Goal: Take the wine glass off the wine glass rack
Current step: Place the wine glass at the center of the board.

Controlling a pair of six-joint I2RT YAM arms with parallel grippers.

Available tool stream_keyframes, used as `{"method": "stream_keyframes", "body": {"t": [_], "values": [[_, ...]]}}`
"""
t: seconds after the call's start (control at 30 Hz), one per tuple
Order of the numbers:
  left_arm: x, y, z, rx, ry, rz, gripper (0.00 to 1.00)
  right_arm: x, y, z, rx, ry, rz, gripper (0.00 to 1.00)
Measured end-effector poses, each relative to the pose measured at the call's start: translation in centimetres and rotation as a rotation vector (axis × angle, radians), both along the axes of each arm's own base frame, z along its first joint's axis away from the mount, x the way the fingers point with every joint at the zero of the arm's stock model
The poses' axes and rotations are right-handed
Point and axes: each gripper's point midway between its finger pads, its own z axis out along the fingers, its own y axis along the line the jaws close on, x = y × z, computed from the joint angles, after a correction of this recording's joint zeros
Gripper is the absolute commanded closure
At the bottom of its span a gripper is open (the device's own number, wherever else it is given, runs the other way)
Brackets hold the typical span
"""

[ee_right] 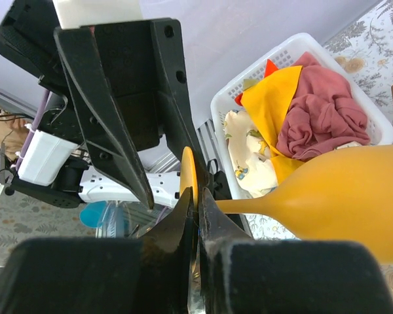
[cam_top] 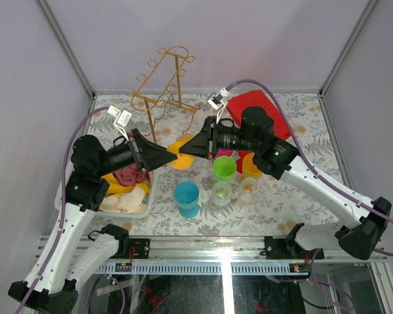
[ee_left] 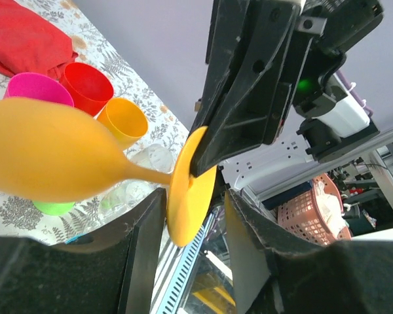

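Observation:
The orange wine glass (cam_top: 181, 155) hangs in the air between my two grippers, upside down, in front of the gold wire rack (cam_top: 162, 88) and apart from it. My right gripper (ee_right: 196, 208) is shut on the rim of the glass's round base (ee_right: 188, 171); the bowl (ee_right: 344, 196) hangs down. My left gripper (ee_left: 193, 229) is open, its fingers (ee_left: 141, 252) on either side of the base (ee_left: 191, 190), with the bowl (ee_left: 46, 157) below. In the top view the left gripper (cam_top: 172, 157) and the right gripper (cam_top: 185, 150) meet tip to tip.
A white basket (cam_top: 146, 199) of cloths sits under the left arm. Green (cam_top: 224, 168), blue (cam_top: 186, 196), orange (cam_top: 251, 167) and pink (cam_top: 224, 153) cups and clear glasses (cam_top: 221, 193) stand mid-table. A red cloth (cam_top: 259, 108) lies at the back right.

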Motion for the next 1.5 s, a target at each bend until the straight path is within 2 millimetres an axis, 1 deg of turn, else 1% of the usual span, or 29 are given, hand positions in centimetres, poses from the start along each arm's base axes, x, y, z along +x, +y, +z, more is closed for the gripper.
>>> {"method": "stream_keyframes", "body": {"t": [0.13, 0.23, 0.3, 0.4, 0.43, 0.53, 0.57, 0.67, 0.7, 0.77, 0.83, 0.9, 0.93, 1.0, 1.07, 1.1, 1.13, 1.2, 1.27, 1.37, 1.5], "values": [[-0.4, -0.1, -0.9, 0.013, 0.010, -0.014, 0.67, 0.0, -0.1, 0.4, 0.007, -0.015, -0.004, 1.00], [-0.4, -0.1, -1.2, 0.018, 0.017, -0.016, 0.73, -0.3, -0.1, 0.8, 0.023, -0.023, 0.010, 1.00], [-0.4, -0.3, -1.2, 0.018, 0.019, -0.021, 0.81, -0.6, -0.1, 1.2, 0.036, -0.030, 0.025, 1.00], [-0.7, -0.6, -1.0, 0.010, 0.010, -0.039, 0.99, -0.7, -0.1, 1.3, 0.040, -0.032, 0.032, 0.99], [-0.8, -0.7, -0.9, 0.006, 0.002, -0.046, 1.00, -0.7, -0.1, 1.3, 0.040, -0.033, 0.032, 0.94], [-1.1, -0.9, -0.9, 0.000, -0.007, -0.060, 1.00, -0.9, -0.3, 1.5, 0.042, -0.049, 0.037, 0.64], [-1.2, -0.9, -0.9, -0.001, -0.022, -0.064, 1.00, -0.9, -0.5, 1.4, 0.038, -0.052, 0.033, 0.55], [-1.7, -0.8, -1.8, 0.015, -0.050, -0.066, 1.00, -0.7, -1.3, 1.9, 0.023, -0.099, -0.012, 0.38], [-1.9, -0.6, -2.2, 0.023, -0.069, -0.061, 1.00, -0.4, -1.7, 2.1, 0.012, -0.117, -0.043, 0.35], [-2.5, -0.2, -2.6, 0.037, -0.120, -0.052, 1.00, 0.4, -2.7, 2.4, -0.016, -0.154, -0.119, 0.33], [-3.5, 0.2, -2.5, 0.042, -0.201, -0.052, 1.00, 1.8, -4.1, 2.8, -0.060, -0.172, -0.222, 0.32], [-4.8, 0.5, -2.3, 0.040, -0.286, -0.074, 1.00, 3.2, -5.4, 3.3, -0.085, -0.169, -0.288, 0.32], [-5.5, 0.6, -2.2, 0.036, -0.326, -0.092, 1.00, 4.3, -6.3, 3.4, -0.088, -0.159, -0.319, 0.32], [-6.8, 0.7, -2.0, 0.031, -0.412, -0.129, 1.00, 6.2, -7.7, 3.2, -0.087, -0.114, -0.364, 0.29], [-7.6, 0.8, -2.0, 0.033, -0.471, -0.159, 1.00, 7.6, -8.4, 2.2, -0.081, -0.048, -0.373, 0.27], [-8.0, 0.8, -2.0, 0.034, -0.497, -0.176, 1.00, 7.7, -8.2, 1.6, -0.077, -0.020, -0.353, 0.27], [-8.3, 0.8, -2.0, 0.034, -0.513, -0.192, 1.00, 7.4, -7.6, 0.9, -0.068, 0.014, -0.311, 0.26], [-9.1, 0.8, -2.1, 0.035, -0.552, -0.231, 1.00, 6.6, -6.5, -0.1, -0.050, 0.071, -0.228, 0.25], [-9.9, 0.8, -2.0, 0.034, -0.591, -0.264, 1.00, 5.7, -5.5, -0.6, -0.025, 0.120, -0.146, 0.24], [-11.1, 1.1, -1.8, 0.031, -0.649, -0.296, 1.00, 4.6, -4.7, -0.1, 0.027, 0.147, -0.052, 0.22], [-12.1, 1.3, -1.5, 0.028, -0.706, -0.318, 1.00, 3.2, -4.2, 1.9, 0.105, 0.131, 0.054, 0.22]]}}
